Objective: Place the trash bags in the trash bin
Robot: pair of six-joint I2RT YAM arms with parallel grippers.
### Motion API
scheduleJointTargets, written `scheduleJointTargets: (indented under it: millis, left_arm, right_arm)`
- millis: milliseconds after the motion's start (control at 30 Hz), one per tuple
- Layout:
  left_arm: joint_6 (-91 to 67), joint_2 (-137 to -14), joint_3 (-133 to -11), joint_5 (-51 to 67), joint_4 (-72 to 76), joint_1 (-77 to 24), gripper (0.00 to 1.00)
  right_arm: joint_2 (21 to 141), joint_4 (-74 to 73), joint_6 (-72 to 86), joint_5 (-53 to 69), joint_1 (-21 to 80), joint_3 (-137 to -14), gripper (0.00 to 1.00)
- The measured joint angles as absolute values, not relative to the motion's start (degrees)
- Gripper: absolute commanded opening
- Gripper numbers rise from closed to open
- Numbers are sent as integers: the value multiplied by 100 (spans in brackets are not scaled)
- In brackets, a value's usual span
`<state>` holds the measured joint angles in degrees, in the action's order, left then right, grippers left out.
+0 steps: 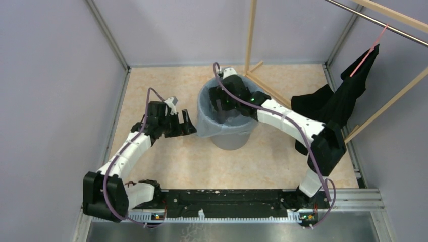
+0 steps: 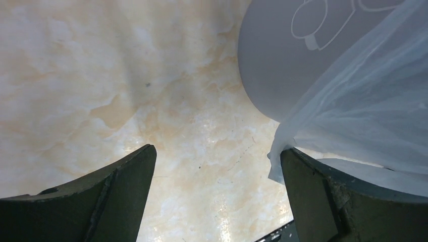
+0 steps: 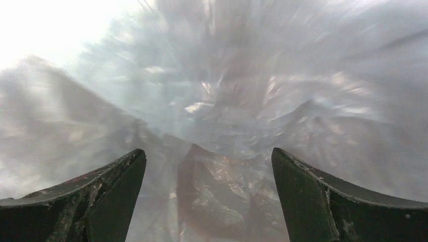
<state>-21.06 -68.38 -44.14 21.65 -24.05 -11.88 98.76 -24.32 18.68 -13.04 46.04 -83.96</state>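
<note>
Right gripper point(image 3: 208, 156), wide open and empty, hangs inside the bag-lined trash bin point(image 1: 233, 140).
Trash bag point(image 1: 206, 125) drapes over the rim; left gripper point(image 2: 217, 151), open and empty, just beside it; only smoothing seems left.

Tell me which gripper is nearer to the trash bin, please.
Right. The right gripper is down inside the trash bin, within the trash bag lining it. The left gripper is outside, beside the bin, open fingers by the bag's draped edge.
</note>
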Motion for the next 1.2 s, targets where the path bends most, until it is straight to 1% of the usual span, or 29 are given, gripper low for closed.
scheduleJointTargets:
  millis: [67, 333, 433, 533, 633, 733, 867, 967, 1067, 1200]
  left_arm:
    - [-2132, -6576, -4403, 1920, -2429, -1186, 99]
    - [-2421, -5443, -4344, 1184, -2906, -1177, 98]
    - [-2541, -5100, -4397, 963, -3280, -1177, 98]
    - [-2585, -4790, -4681, 801, -3634, -1177, 98]
    - [-2582, -4674, -5271, 768, -3872, -1177, 98]
    - [-2580, -4733, -6073, 836, -3970, -1177, 98]
    - [-2582, -4829, -6987, 1100, -3977, -1177, 98]
    - [-2587, -4838, -7426, 1361, -3968, -1177, 99]
    - [-2606, -4812, -7653, 1619, -3959, -1179, 99]
    - [-2644, -4727, -7878, 1920, -3942, -1223, 99]
  right_arm:
    - [9631, -2373, 1741, -1396, 4615, -8571, 99]
    - [7902, -1870, 1326, -1734, 4471, -8582, 99]
    - [7363, -1525, 1304, -1796, 4073, -8276, 99]
    - [6888, -1236, 1391, -1487, 3269, -7603, 99]
    - [6825, -1129, 1590, -875, 2521, -7061, 99]
    - [6980, -1162, 1774, -290, 2209, -6687, 99]
    - [7070, -1109, 2088, 443, 2200, -6292, 98]
    - [7067, -797, 2475, 860, 2200, -5983, 90]
    - [7067, -416, 2934, 1245, 2217, -5666, 87]
    - [7070, -165, 3363, 1162, 2471, -5581, 85]
